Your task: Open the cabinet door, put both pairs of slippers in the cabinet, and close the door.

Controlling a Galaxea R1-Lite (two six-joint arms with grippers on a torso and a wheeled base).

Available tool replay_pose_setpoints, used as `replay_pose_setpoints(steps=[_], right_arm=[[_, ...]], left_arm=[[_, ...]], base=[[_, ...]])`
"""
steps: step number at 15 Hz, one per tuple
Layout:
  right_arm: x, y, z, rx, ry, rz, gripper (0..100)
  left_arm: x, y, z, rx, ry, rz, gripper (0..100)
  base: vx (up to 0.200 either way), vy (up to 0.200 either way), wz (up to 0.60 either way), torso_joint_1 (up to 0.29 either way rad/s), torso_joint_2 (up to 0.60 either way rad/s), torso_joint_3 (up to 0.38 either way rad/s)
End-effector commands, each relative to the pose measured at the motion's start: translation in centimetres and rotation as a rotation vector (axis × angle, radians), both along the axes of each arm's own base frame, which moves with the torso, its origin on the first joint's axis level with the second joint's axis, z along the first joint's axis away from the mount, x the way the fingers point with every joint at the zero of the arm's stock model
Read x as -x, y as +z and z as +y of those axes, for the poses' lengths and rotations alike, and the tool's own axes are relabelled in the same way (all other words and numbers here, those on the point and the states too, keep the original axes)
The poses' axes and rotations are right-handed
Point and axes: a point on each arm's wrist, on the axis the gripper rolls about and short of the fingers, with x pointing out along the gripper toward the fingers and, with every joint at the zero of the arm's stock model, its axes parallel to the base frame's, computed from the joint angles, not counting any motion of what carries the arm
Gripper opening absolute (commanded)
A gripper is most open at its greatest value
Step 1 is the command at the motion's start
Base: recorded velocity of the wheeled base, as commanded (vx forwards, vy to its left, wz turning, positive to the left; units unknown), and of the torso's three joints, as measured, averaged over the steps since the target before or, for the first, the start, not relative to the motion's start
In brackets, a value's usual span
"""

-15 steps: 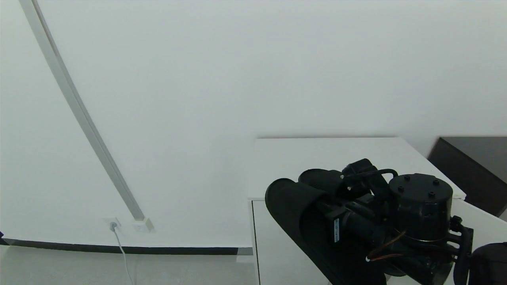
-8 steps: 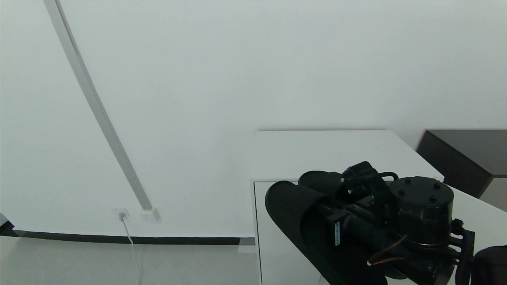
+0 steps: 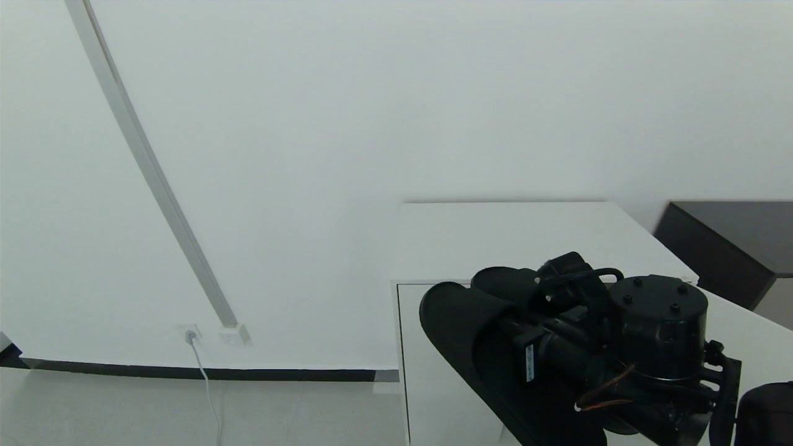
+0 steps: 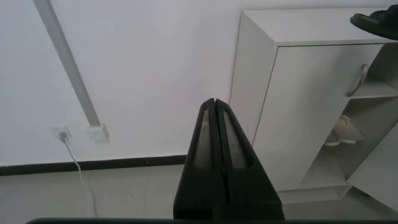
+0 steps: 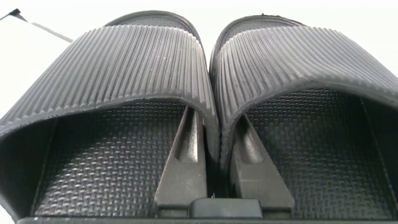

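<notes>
A pair of black ribbed slippers (image 3: pixel 458 316) (image 5: pixel 124 74) hangs in front of the white cabinet (image 3: pixel 514 238), near its top front edge. My right gripper (image 5: pixel 214 155) is shut on them, its fingers (image 5: pixel 186 152) inside the straps pinching the two inner walls together. In the left wrist view the cabinet (image 4: pixel 298 124) stands with its right side open, shelves showing. A light pair of slippers (image 4: pixel 344 129) lies on a middle shelf there. The left panel carries a curved handle (image 4: pixel 357 81). My left gripper (image 4: pixel 214 106) is shut on nothing, low and left of the cabinet.
A grey conduit (image 3: pixel 142 167) runs slantwise down the white wall to a socket with a white cable (image 3: pixel 191 337). A dark piece of furniture (image 3: pixel 725 248) stands right of the cabinet. Bare floor (image 4: pixel 124 186) lies left of the cabinet.
The head camera has shifted, so wall and cabinet sit differently in the picture. The right gripper keeps hold of the black slippers in nearly the same place.
</notes>
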Motion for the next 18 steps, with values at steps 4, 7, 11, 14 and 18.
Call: replay_pose_setpoints(steps=[4,7,11,14,18], right_arm=[[-0.01,-0.22,0.11,0.006,0.003,0.005,0],[-0.01,-0.22,0.17,0.006,0.003,0.003,0],[0.01,-0.26,0.2,0.008,0.003,0.002,0],[0.01,-0.26,0.2,0.009,0.004,0.001,0],[0.14,-0.34,0.26,0.011,0.008,0.003,0]], left_arm=[[-0.01,-0.01,0.0,0.001,0.0,0.002,0],[0.0,0.04,0.0,0.001,0.0,0.0,0],[0.0,0.04,0.0,-0.001,0.0,0.0,0],[-0.01,-0.01,0.0,-0.001,0.0,0.001,0],[-0.01,-0.01,0.0,-0.001,0.0,0.001,0]], base=[[0.0,0.0,0.0,0.0,0.0,0.0],[0.0,-0.133,0.0,0.0,0.0,0.0],[0.0,-0.2,0.0,0.004,0.0,0.0],[0.0,-0.2,0.0,0.001,0.0,0.004],[0.0,-0.2,0.0,0.005,0.01,0.001]])
